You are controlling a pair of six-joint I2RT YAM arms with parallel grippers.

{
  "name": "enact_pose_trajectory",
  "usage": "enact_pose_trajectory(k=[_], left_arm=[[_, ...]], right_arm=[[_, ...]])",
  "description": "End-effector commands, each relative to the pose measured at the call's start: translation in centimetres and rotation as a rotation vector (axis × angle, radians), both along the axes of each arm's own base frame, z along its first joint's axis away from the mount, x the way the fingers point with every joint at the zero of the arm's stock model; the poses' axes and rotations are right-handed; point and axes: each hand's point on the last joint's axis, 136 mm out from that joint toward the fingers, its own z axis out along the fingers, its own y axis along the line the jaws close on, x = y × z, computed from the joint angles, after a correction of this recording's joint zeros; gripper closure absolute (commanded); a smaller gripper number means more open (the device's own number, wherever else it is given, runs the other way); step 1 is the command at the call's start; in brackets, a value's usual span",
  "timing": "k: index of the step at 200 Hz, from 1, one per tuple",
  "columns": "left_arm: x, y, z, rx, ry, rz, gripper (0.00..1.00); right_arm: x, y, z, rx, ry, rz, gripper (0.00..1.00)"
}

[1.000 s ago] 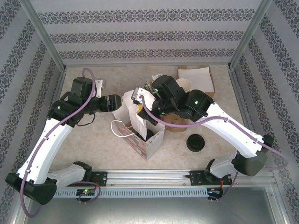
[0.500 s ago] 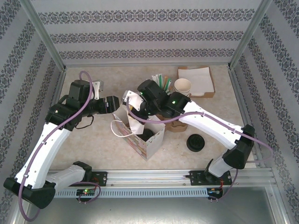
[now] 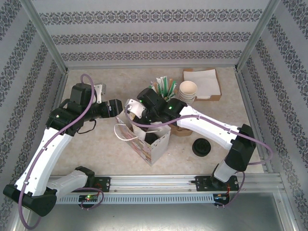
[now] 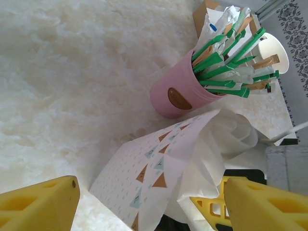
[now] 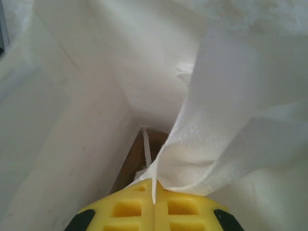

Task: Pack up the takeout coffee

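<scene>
Well — bag (image 3: 152, 147) upright, napkin (image 5: 226, 120) pinched inside.

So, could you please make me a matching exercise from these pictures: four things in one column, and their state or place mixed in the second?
1 left tool
2 right tool
3 pink cup
4 black lids

A full of green-wrapped sticks
B shut on a white napkin
C open
D on the table, right of the paper bag

Pairs: 1-C, 2-B, 3-A, 4-D

Paper bag (image 5: 72, 120) depths hidden behind napkin (image 5: 231, 134), left gripper (image 4: 150, 204) fingers cut at edge.
</scene>
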Motion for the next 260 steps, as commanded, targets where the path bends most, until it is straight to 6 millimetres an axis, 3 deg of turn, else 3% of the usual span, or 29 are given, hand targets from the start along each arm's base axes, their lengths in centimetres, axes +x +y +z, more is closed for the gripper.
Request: enact_pose_trajectory(k=[1,36,66,145,181,230,260], left_arm=[[-0.1,0.0,0.6,-0.006,-0.032,0.009,0.20],[-0.2,0.0,0.8,-0.006,-0.037,0.005,0.20],[-0.2,0.1,1.0,0.000,-0.042,0.005,0.20],[-0.4,0.8,1.5,0.015,-0.070,0.034,0.20],[-0.2,0.8,2.1,0.005,-0.092,0.037,0.20],[0.0,0.5,2.3,-0.008,-0.102,0.032,0.20],[0.3,0.1,3.0,-0.017,-0.130,0.006,0.19]], right_arm=[[-0.1,-0.1,-2.4,-0.040,0.033,-0.006,1.00],[0.2,-0.1,-3.7,-0.061,0.069,-0.016,1.00],[0.4,0.2,-2.9,-0.028,0.072,-0.022,0.96],[-0.6,0.1,4.9,0.147,0.014,-0.027,0.54],[-1.7,-0.6,9.3,0.259,-0.013,-0.045,0.49],[-2.5,-1.6,12.2,0.335,-0.015,-0.075,0.48],[-2.9,-3.1,15.4,0.409,-0.065,-0.115,0.51]])
